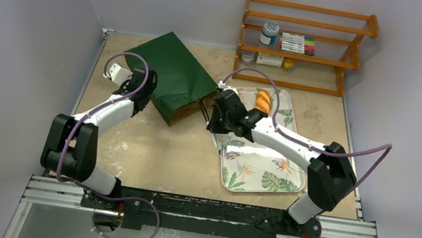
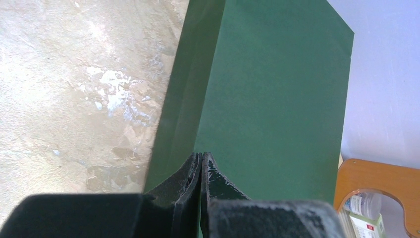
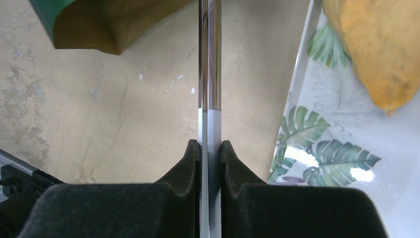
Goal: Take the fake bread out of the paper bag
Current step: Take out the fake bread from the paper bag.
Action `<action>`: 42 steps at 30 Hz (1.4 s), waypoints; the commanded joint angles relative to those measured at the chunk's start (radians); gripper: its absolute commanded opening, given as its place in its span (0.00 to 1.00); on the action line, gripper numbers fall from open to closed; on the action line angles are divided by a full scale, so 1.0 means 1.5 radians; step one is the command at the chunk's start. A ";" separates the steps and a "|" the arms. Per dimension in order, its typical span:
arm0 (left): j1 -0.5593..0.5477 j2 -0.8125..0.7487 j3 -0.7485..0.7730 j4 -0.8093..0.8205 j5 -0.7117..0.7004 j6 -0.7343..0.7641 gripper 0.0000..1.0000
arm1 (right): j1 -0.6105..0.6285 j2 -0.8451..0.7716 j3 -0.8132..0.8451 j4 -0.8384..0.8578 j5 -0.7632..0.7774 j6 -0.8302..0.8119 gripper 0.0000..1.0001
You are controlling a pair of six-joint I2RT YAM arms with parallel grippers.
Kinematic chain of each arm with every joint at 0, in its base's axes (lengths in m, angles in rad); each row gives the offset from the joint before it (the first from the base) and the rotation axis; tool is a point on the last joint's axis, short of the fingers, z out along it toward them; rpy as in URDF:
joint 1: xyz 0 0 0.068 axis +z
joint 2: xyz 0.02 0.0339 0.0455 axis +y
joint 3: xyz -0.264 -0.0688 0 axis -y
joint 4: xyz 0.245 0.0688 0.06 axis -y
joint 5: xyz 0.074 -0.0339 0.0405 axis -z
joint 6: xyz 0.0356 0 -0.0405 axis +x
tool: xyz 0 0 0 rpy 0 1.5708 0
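Left gripper (image 2: 201, 159) pinches a fold of the paper bag (image 2: 267, 99), likely anchoring it; right gripper (image 3: 210, 146) clamps a metal tool (image 3: 209, 59) aimed toward the bag's mouth, upper left.

1 paper bag (image 1: 171, 76), 1 loaf (image 1: 264, 102), 1 tray (image 1: 257, 169), 1 metal tool (image 3: 209, 74).

Pale grey walls (image 1: 32, 0) on three sides, scuffed beige desk (image 1: 154, 148), orange wooden shelf (image 1: 311, 8) at back wall, even light.
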 commanded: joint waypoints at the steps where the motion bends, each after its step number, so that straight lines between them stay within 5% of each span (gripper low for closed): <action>1: -0.004 -0.001 0.033 0.014 -0.016 -0.006 0.00 | 0.003 -0.053 -0.021 0.015 0.027 0.037 0.00; 20: -0.004 -0.003 0.039 0.004 -0.026 -0.013 0.00 | 0.014 -0.181 -0.109 0.003 0.038 0.070 0.00; 42: -0.004 0.001 0.047 -0.011 -0.035 -0.024 0.00 | 0.072 -0.391 -0.122 -0.198 0.162 0.206 0.00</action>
